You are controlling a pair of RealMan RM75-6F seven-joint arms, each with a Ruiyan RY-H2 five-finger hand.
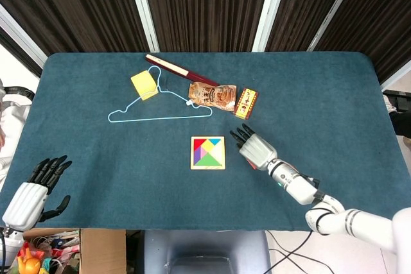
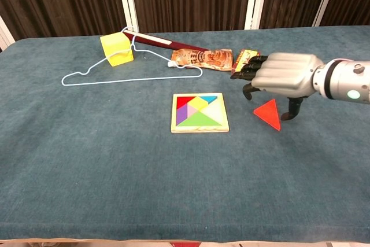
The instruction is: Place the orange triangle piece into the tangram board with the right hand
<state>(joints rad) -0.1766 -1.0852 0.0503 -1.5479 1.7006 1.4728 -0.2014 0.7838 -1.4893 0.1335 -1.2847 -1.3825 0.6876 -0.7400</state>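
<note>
The orange triangle piece [image 2: 268,114] lies flat on the cloth, right of the tangram board [image 2: 199,113]. My right hand [image 2: 281,77] hovers just above it, palm down, fingers spread and curled downward, thumb tip [image 2: 292,112] beside the piece's right edge; nothing is held. From the head, the right hand [image 1: 255,147] covers nearly all of the triangle, and the tangram board [image 1: 208,153] sits just to its left with an empty pale slot at its right. My left hand [image 1: 31,193] rests open at the near left table edge.
A light blue wire hanger [image 1: 157,110], a yellow block [image 1: 144,85], a dark red stick [image 1: 180,69], a snack packet [image 1: 212,95] and a small orange box [image 1: 246,103] lie across the far half of the table.
</note>
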